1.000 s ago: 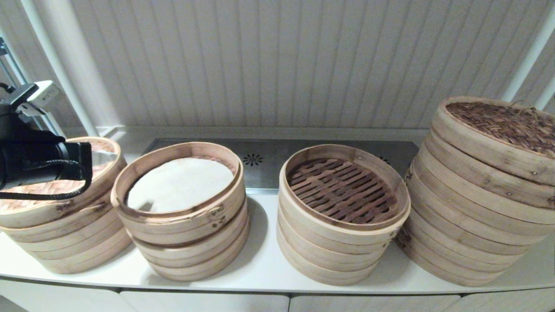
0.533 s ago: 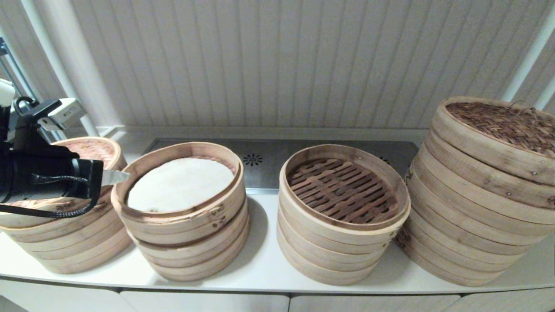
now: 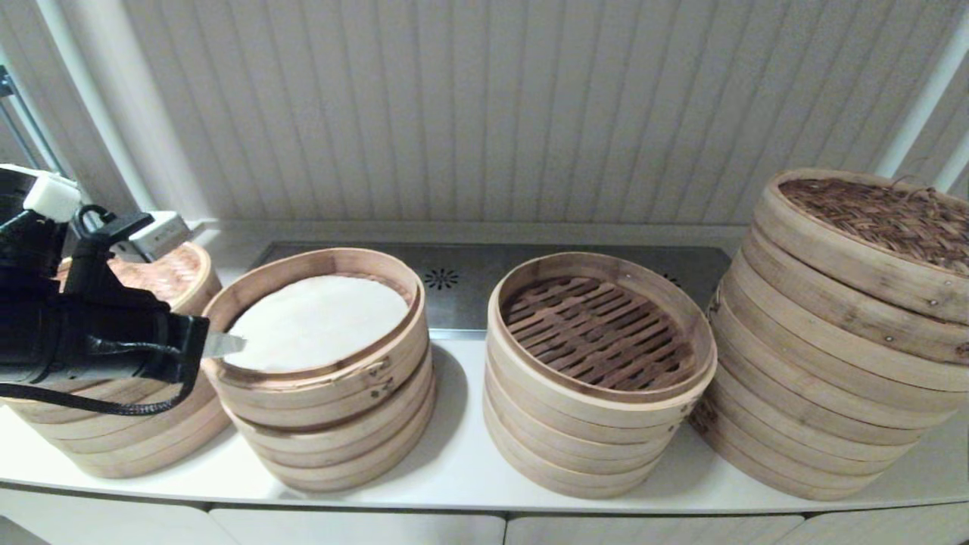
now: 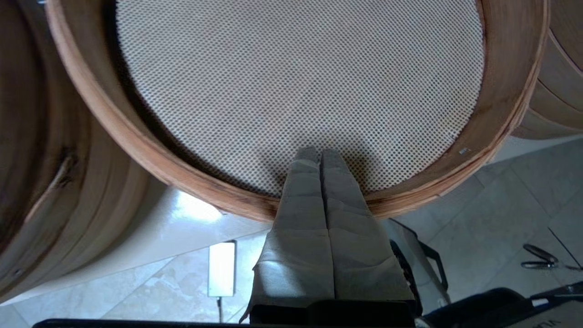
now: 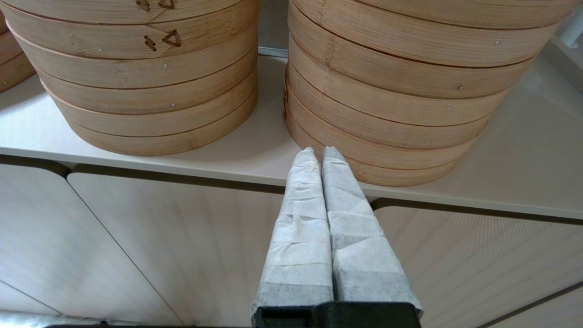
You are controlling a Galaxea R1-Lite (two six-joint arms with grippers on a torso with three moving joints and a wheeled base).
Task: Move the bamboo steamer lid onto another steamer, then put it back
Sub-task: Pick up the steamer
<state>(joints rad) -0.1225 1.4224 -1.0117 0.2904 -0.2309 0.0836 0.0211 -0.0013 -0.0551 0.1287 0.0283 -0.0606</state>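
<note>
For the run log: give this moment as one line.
left hand: shut, empty, tips over near rim of liner-lined steamer | right hand: shut, parked below counter edge | woven lid: on rightmost stack

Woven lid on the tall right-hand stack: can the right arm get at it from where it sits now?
Probably yes, after a climb. The right end effector sits shut, low before the counter edge, facing the stack's base. The woven lid is uncovered on top, with nothing over it. The left end effector is far off.

Far-left stack is partly hidden by the left arm. Right stack is cut off at the frame edge. Right gripper is unseen from the head view.
</note>
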